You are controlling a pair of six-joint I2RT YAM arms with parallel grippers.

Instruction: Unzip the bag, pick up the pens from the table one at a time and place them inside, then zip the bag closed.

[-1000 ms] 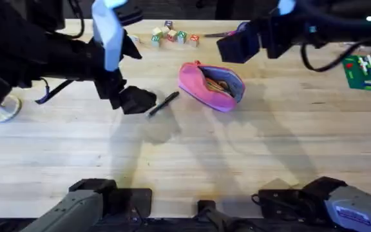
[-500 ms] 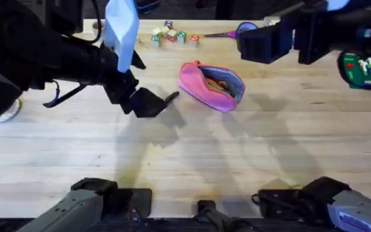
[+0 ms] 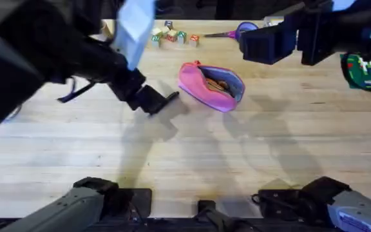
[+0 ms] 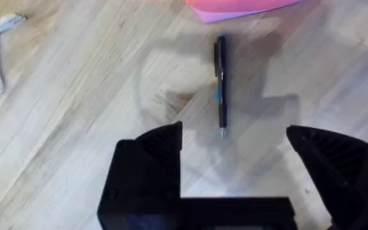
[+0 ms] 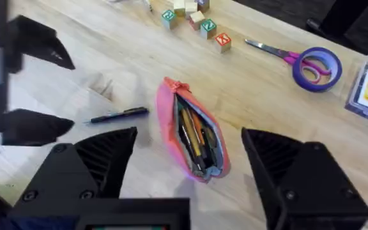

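Since half a second ago my left gripper (image 3: 154, 102) has lowered a little, fingers spread wide, poised over the black pen (image 4: 220, 86) lying on the table (image 3: 237, 161) just left of the pink bag (image 3: 211, 84). That bag lies unzipped at upper centre, pens inside. My right gripper (image 5: 187, 156) hangs open beyond it to the right.

The table (image 3: 250, 154) is pale wooden planking with visible grain. On it lies the bag (image 3: 211, 85), pink and unzipped, with pens inside. 1 black pen (image 5: 119, 115) lies just beside it. Toward the far edge sit lettered blocks (image 3: 171, 35), purple-handled scissors (image 5: 280, 53) touching a roll of purple tape (image 5: 317, 68).
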